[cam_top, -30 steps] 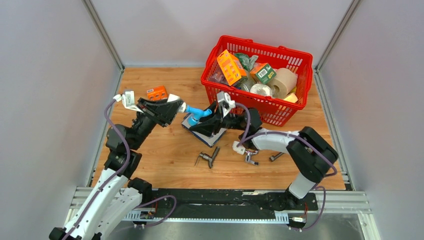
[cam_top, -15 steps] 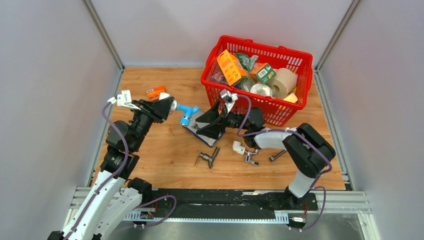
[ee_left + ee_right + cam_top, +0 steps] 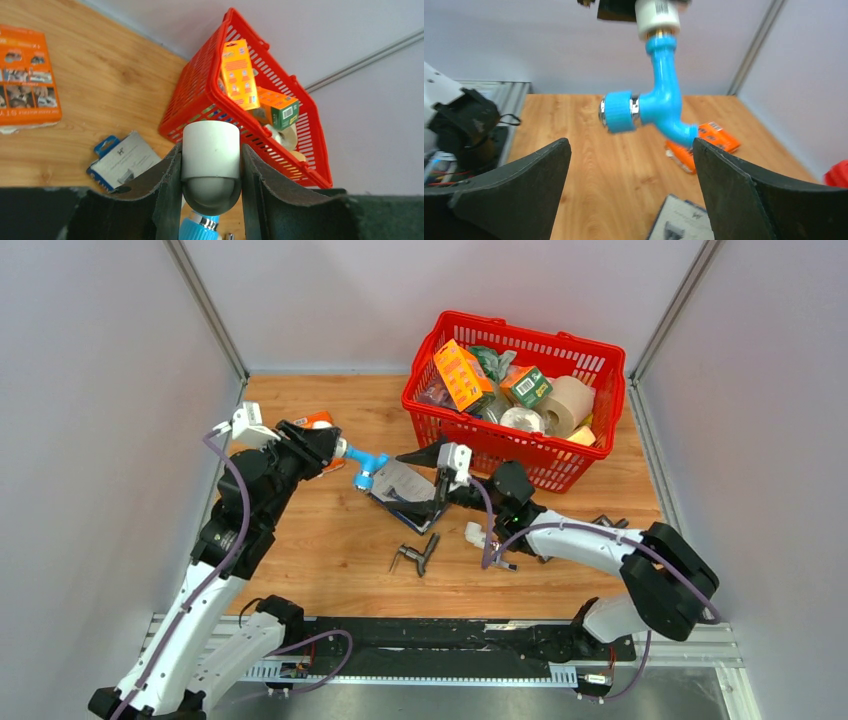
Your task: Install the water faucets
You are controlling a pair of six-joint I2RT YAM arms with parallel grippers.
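Top view, left claw: Your left claw (image 3: 338,449) is clamped on the white end fitting (image 3: 345,452) of the light-blue faucet (image 3: 366,466). The faucet sticks out past the claw's tip, lifted clear of the worktop (image 3: 330,540).
Top view, right claw: Your right claw (image 3: 414,483) is spread wide and holds nothing. The faucet is just beyond its fingertips, and a card pack (image 3: 395,476) lies beneath it.
Top view, surroundings: A red basket (image 3: 540,332) sits behind the right claw.
Left wrist view: The white end fitting is wedged between both fingers (image 3: 167,185) and touches each. Only a sliver of the blue body shows below it.
Right wrist view: The faucet hangs above and between the spread fingers (image 3: 524,195), touching neither. Its ribbed blue collar (image 3: 618,111) points toward one finger and its spout toward the other.
Handling: The faucet looks like light, stiff plastic that should not bend or crush. Its smooth, rounded surfaces could twist or slip under a loose hold.
Where to hold: The white fitting gives the left claw a firm seat. For your right claw, the ribbed collar or the straight blue stem looks the best place to close, not the tapered spout.
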